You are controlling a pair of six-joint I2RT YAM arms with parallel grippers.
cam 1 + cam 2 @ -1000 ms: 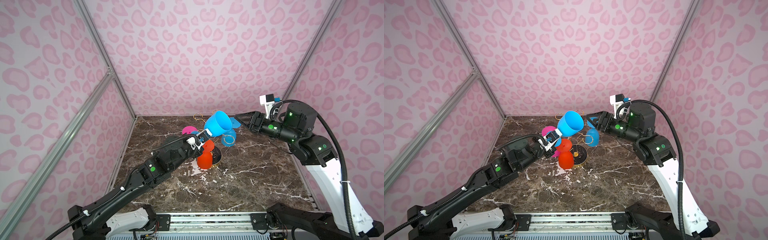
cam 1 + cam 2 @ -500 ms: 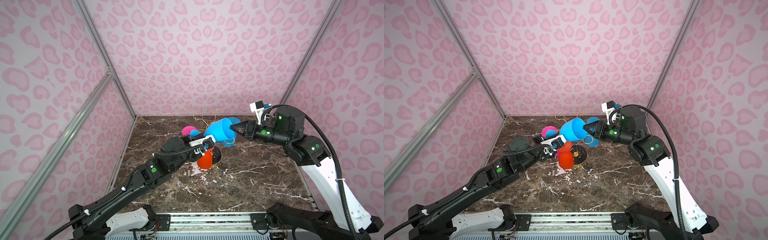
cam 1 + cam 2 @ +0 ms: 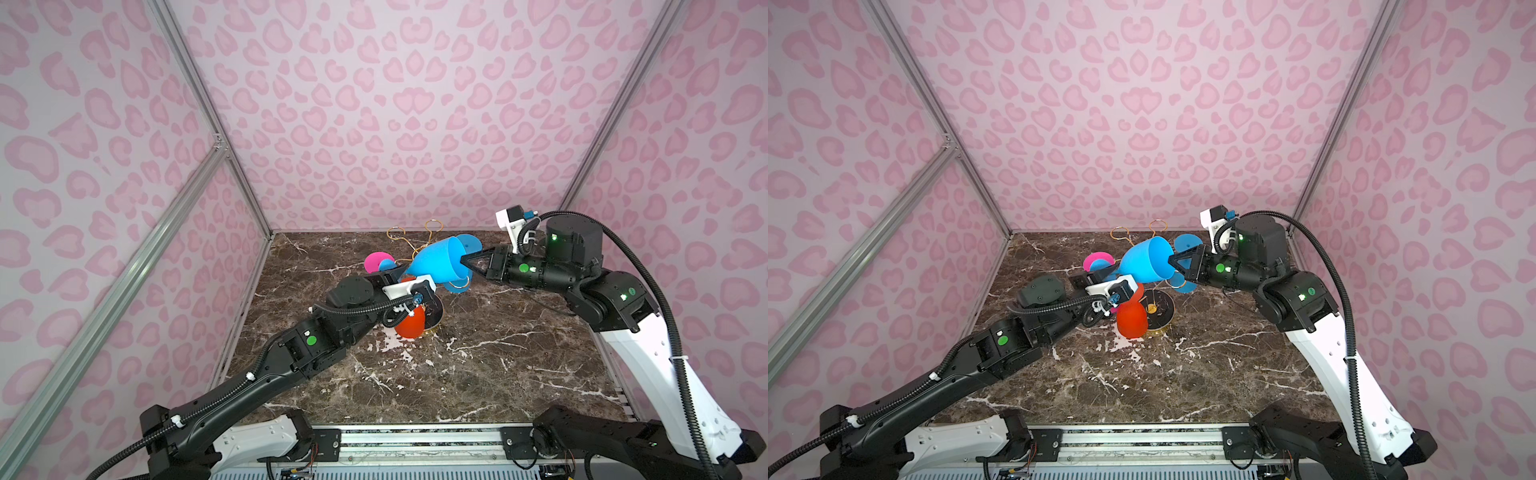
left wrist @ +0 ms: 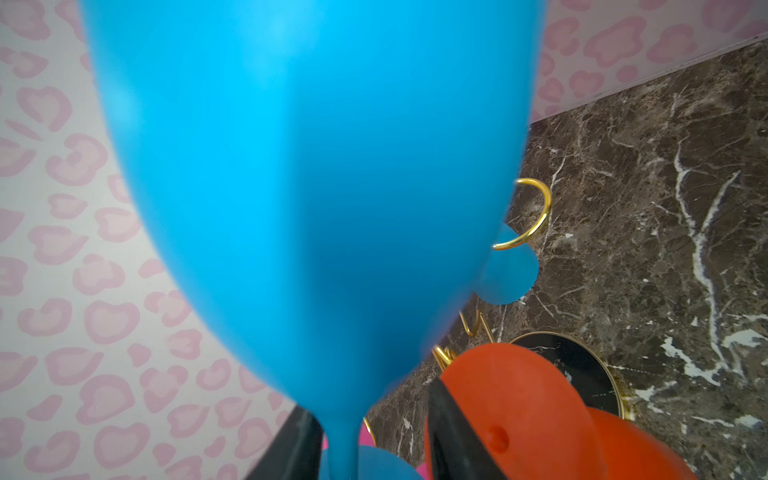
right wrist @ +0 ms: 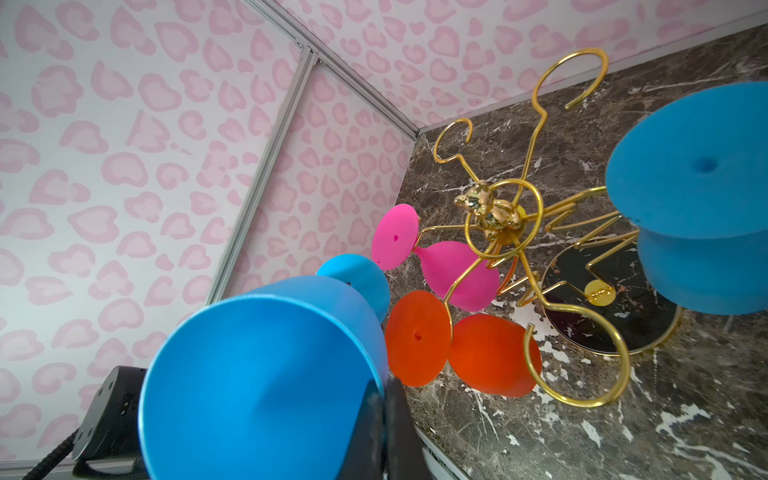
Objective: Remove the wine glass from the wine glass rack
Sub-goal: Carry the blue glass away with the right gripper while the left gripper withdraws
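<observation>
A blue wine glass (image 3: 436, 262) (image 3: 1146, 259) hangs nearly level in the air beside the wine glass rack (image 3: 417, 245) (image 5: 494, 212), a gold wire stand on a round black base (image 3: 1158, 309). My right gripper (image 3: 463, 262) (image 3: 1170, 262) (image 5: 384, 386) is shut on the rim of its bowl (image 5: 257, 374). Around its stem (image 4: 340, 444) my left gripper (image 3: 392, 275) (image 3: 1096, 276) (image 4: 374, 432) stands open, with a gap on one side. The glass's foot shows past the left gripper.
A pink glass (image 3: 376, 262), an orange glass (image 3: 409, 326) and another blue glass (image 3: 457, 286) (image 5: 698, 208) hang upside down on the rack arms. Two back rack loops (image 3: 432, 226) are bare. Pink patterned walls close in the marble table (image 3: 478, 374) on three sides.
The blue glass has tipped from upright-tilted to nearly level. My right gripper has come in and shut on its rim. My left gripper has opened off the stem.
</observation>
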